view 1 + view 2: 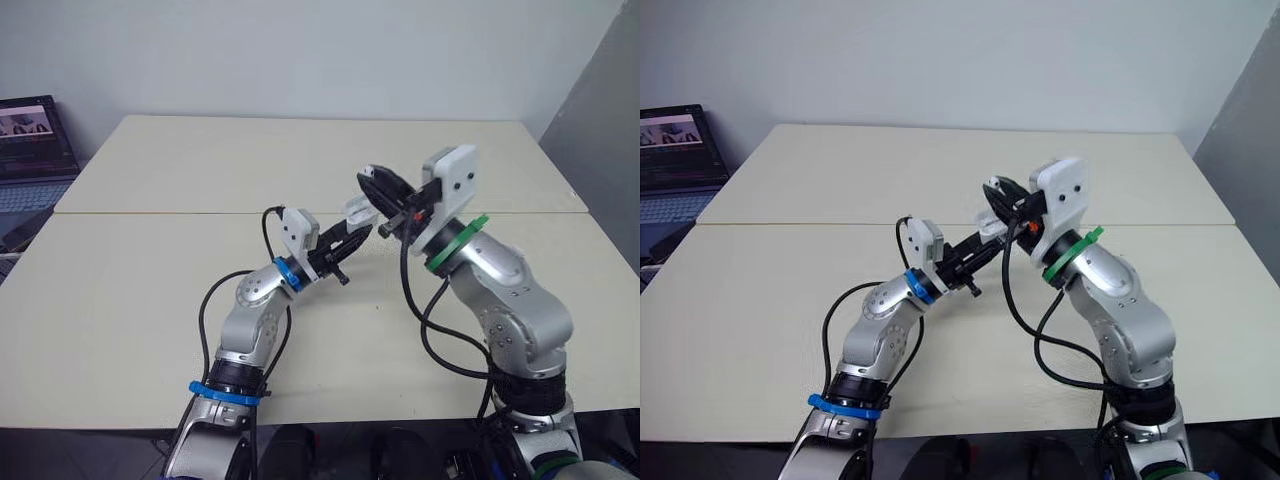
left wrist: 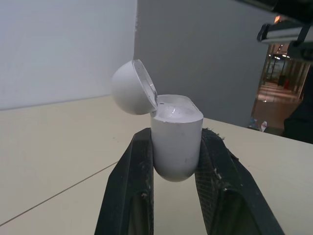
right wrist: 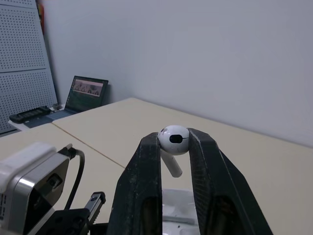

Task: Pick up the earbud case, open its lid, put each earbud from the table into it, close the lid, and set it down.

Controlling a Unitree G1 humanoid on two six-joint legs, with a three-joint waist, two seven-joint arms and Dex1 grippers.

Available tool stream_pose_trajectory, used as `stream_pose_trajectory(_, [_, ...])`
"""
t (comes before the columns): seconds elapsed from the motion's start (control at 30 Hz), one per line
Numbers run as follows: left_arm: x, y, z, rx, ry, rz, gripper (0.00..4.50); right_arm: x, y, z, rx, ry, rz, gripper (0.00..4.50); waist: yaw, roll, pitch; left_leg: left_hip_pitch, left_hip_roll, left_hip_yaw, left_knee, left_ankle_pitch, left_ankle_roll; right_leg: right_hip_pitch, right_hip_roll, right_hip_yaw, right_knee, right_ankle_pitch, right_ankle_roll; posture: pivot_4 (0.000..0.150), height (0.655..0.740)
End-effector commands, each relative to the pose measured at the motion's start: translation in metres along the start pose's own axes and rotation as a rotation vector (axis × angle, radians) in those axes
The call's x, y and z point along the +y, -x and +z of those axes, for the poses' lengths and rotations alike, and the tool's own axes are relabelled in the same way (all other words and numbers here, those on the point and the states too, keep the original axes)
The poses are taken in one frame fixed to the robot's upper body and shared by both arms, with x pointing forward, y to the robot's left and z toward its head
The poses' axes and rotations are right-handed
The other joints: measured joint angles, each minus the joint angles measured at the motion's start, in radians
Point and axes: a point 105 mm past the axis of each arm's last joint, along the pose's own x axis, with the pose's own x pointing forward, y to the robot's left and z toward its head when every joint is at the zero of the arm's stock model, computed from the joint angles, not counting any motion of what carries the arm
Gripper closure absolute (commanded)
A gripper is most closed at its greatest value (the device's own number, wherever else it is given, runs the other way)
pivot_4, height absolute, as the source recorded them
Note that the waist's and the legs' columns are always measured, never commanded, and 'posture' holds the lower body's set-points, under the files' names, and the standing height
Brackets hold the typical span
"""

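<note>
Left end effector is clamped on the earbud case by its lower body, up off the table, lid flipped open. Right end effector pinches an earbud by its head, stem down, just above the case. Both look light, hard and glossy, so probably slippery: grip the flat sides gently and seat the earbud stem-first.

Head eyes overlook the same table (near-identical views); wrist cameras sit close behind left hand and right hand.
</note>
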Motion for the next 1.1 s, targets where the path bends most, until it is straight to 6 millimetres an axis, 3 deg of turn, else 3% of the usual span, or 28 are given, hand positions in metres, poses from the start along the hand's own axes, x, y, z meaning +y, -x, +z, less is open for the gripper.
stream_pose_trajectory(0.03, [-0.005, -0.005, 0.012, -0.050, -0.029, -0.024, 3.75, 0.002, -0.001, 0.007, -0.042, 0.021, -0.003, 4.09, 0.000, 0.000, 0.000, 0.000, 0.000, 0.000, 0.000, 0.000, 0.000, 0.000, 0.000, 0.000, 0.000, 0.000, 0.000, 0.150, 0.7400])
stream_pose_trajectory(0.27, [-0.002, -0.006, 0.016, -0.056, -0.035, -0.023, 3.75, -0.004, 0.001, -0.004, -0.017, -0.034, -0.041, 4.09, 0.000, 0.000, 0.000, 0.000, 0.000, 0.000, 0.000, 0.000, 0.000, 0.000, 0.000, 0.000, 0.000, 0.000, 0.000, 0.150, 0.7400])
stream_pose_trajectory(0.47, [0.002, -0.004, 0.017, -0.057, -0.039, -0.010, 3.75, -0.001, 0.009, 0.005, -0.070, -0.280, -0.040, 4.09, 0.000, 0.000, 0.000, 0.000, 0.000, 0.000, 0.000, 0.000, 0.000, 0.000, 0.000, 0.000, 0.000, 0.000, 0.000, 0.150, 0.7400])
stream_pose_trajectory(0.67, [0.001, -0.003, 0.016, -0.055, -0.039, -0.010, 3.75, 0.002, 0.010, 0.003, -0.042, -0.387, -0.016, 4.09, 0.000, 0.000, 0.000, 0.000, 0.001, 0.000, 0.000, 0.000, 0.000, 0.000, 0.000, 0.000, 0.000, 0.000, 0.000, 0.150, 0.7400])
stream_pose_trajectory(1.1, [-0.003, -0.002, 0.019, -0.058, -0.047, -0.022, 3.75, -0.001, 0.004, -0.011, 0.026, -0.333, -0.029, 4.09, -0.001, 0.000, 0.000, 0.000, 0.001, 0.001, 0.000, 0.000, 0.000, 0.000, 0.001, 0.001, -0.001, 0.000, 0.000, 0.150, 0.7400])
